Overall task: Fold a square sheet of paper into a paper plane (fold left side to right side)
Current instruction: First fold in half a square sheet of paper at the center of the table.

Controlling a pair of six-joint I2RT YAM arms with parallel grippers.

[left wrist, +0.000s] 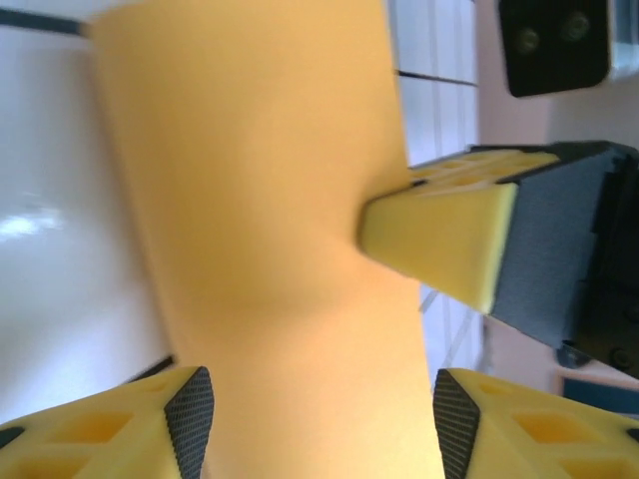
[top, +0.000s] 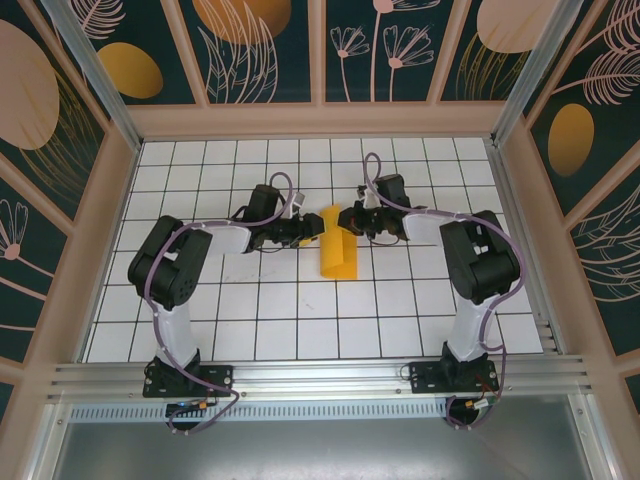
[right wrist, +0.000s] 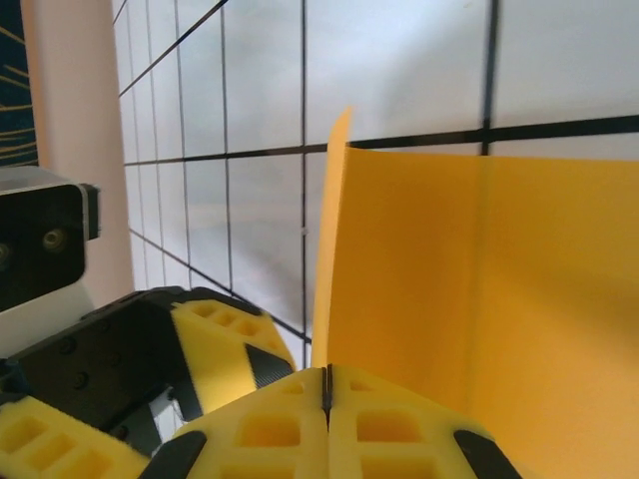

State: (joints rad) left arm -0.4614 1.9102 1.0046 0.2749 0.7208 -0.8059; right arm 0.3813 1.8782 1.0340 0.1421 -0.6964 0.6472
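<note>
Bench: the bench (top: 250,330) is white and ruled in dark squares. Both arms are bolted at its near edge, and patterned walls stand round the other three sides.
Paper: the square sheet of paper (top: 337,248) is orange-yellow. It sits about midway between the bench's left and right edges, somewhat nearer the far edge. From above it reads as a narrow bent strip, its near end down on the tiles and its far end lifted between the two hands. The right wrist view shows a straight tile line faintly through its face.
Right: the right hand (right wrist: 326,384) is closed tight, its two yellow fingers meeting in a thin seam. The sheet's edge is pinched in that seam and the paper rises from it.
Left: the left hand (left wrist: 321,419) is wide. Its fingers (left wrist: 190,419) stand apart on either side of the sheet, which passes between them. Whether the pads touch the paper I cannot tell.
Arms: the left arm (top: 175,270) and the right arm (top: 480,260) both reach inward, their hands close together and facing each other across the sheet.
</note>
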